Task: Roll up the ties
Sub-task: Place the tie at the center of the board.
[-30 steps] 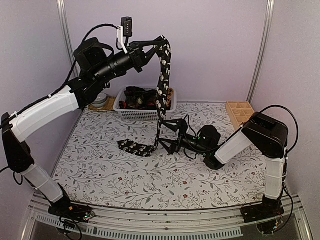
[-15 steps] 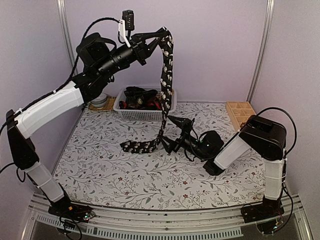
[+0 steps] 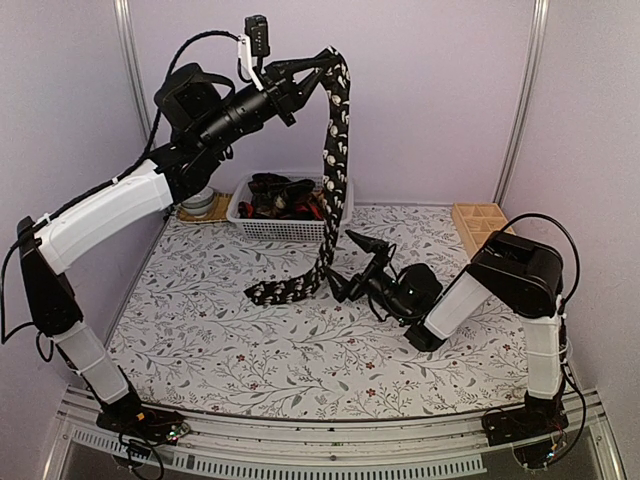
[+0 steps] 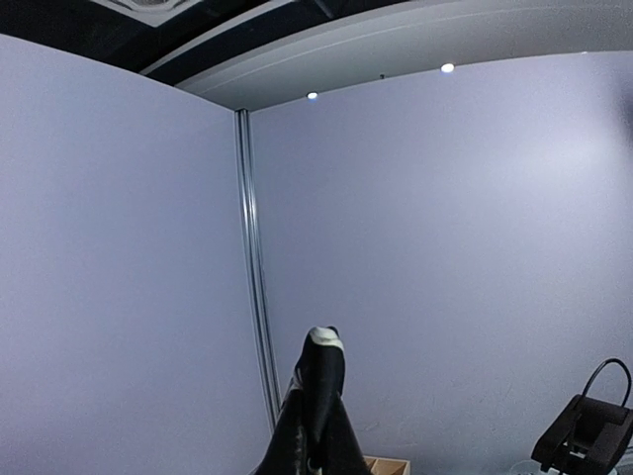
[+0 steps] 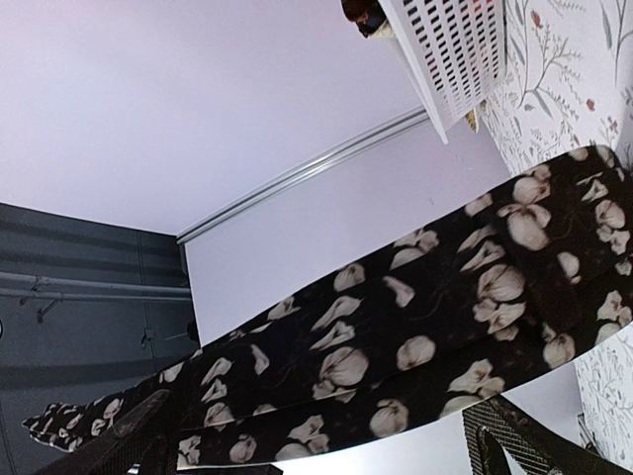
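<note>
Tie (image 3: 333, 150), black with pale flowers, seemingly doubled, hanging long

A white slotted basket (image 3: 262, 228) stands at the back of the floral-print worktop (image 3: 250, 350); a wooden divided tray (image 3: 478, 224) sits far right.

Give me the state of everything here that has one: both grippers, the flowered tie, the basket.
left gripper: shut on the flowered tie, raised high.
flowered tie: unrolled, hanging, lower end lying on the table.
right gripper: open, low beside the tie.
basket: holding loose ties.
</note>
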